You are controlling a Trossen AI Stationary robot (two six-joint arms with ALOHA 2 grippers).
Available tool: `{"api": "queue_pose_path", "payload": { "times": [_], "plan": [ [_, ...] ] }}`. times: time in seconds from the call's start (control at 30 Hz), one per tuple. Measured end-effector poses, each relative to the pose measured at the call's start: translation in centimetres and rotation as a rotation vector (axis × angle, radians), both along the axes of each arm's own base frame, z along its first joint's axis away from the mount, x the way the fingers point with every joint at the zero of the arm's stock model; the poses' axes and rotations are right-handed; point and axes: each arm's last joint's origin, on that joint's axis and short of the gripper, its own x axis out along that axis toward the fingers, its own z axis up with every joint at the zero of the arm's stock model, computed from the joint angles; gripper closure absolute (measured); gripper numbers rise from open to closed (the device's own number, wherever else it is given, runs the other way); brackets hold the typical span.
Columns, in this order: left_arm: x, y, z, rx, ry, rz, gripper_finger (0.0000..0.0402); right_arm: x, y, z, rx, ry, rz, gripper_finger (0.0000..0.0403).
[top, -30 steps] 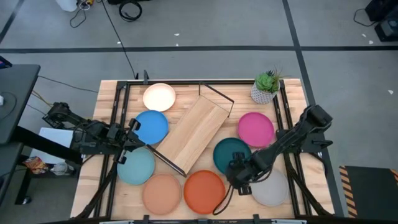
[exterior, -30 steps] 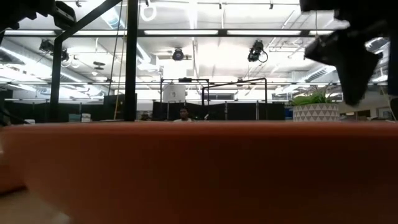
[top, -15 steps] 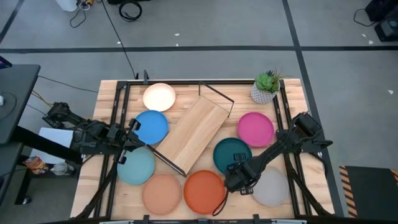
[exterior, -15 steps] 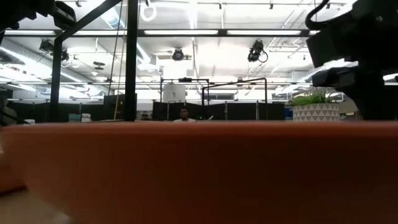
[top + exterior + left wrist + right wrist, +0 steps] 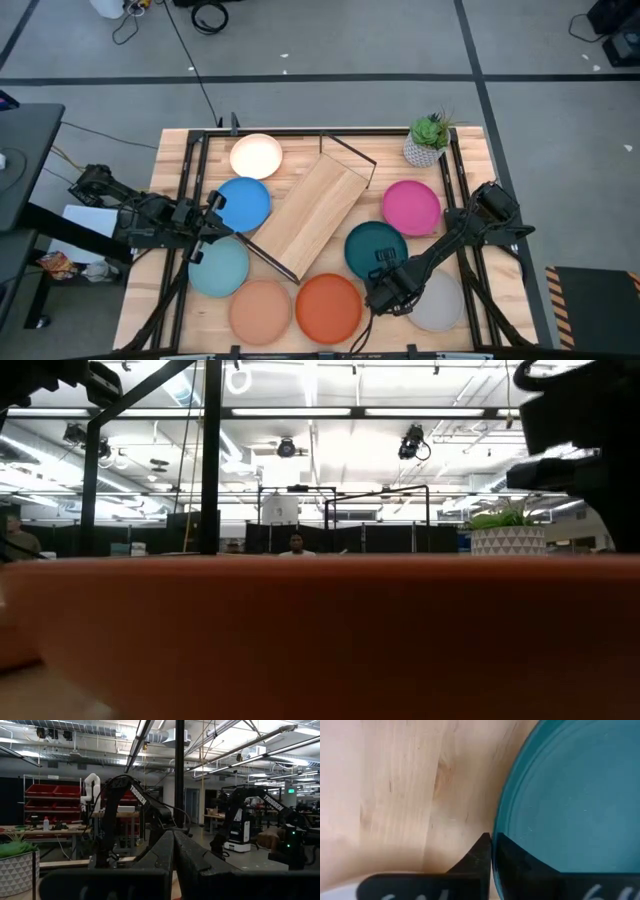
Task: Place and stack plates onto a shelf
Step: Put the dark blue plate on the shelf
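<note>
The teal plate [image 5: 375, 250] is pinched at its rim by the right end effector [image 5: 385, 290], near the surface's front edge, with the shelf [image 5: 308, 213] standing around the middle.

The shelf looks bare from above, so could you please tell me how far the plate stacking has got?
Nothing is done: the shelf holds no plates. All eight lie on the table. In hand: the right gripper is low at the teal plate, its jaws closed on the plate's rim in its wrist view. The left gripper waits between the blue plate and light blue plate. Every placement remains.
</note>
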Motion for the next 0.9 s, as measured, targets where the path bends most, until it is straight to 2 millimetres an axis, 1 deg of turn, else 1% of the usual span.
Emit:
{"api": "queue_pose_path", "payload": {
  "times": [0.13, 0.23, 0.47, 0.63, 0.7, 0.77, 0.9],
  "plan": [
    [0.0, 0.0, 0.0, 0.000, 0.000, 0.000, 0.0382, -0.2, -0.1, 0.7, 0.010, -0.015, 0.024, 0.0388],
    [0.0, 0.0, 0.0, 0.000, 0.000, 0.000, 0.0382, -0.1, -0.1, 1.8, 0.003, -0.017, 0.041, 0.0385],
    [0.0, 0.0, 0.0, 0.000, 0.000, 0.000, 0.0382, 0.8, 0.5, 5.2, -0.015, -0.044, 0.085, 0.0385],
    [0.0, 0.0, 0.0, 0.000, 0.000, 0.000, 0.0382, 1.1, 0.5, 7.7, -0.092, -0.067, 0.097, 0.0385],
    [0.0, 0.0, 0.0, 0.000, 0.000, 0.000, 0.0382, 1.3, 0.4, 8.2, -0.127, -0.095, 0.129, 0.0385],
    [0.0, 0.0, 0.0, 0.000, 0.000, 0.000, 0.0382, 1.6, 0.1, 8.3, -0.160, -0.112, 0.168, 0.0384],
    [0.0, 0.0, 0.0, 0.000, 0.000, 0.000, 0.0382, 2.8, -1.3, 8.3, -0.215, -0.137, 0.201, 0.0384]
  ]
}}
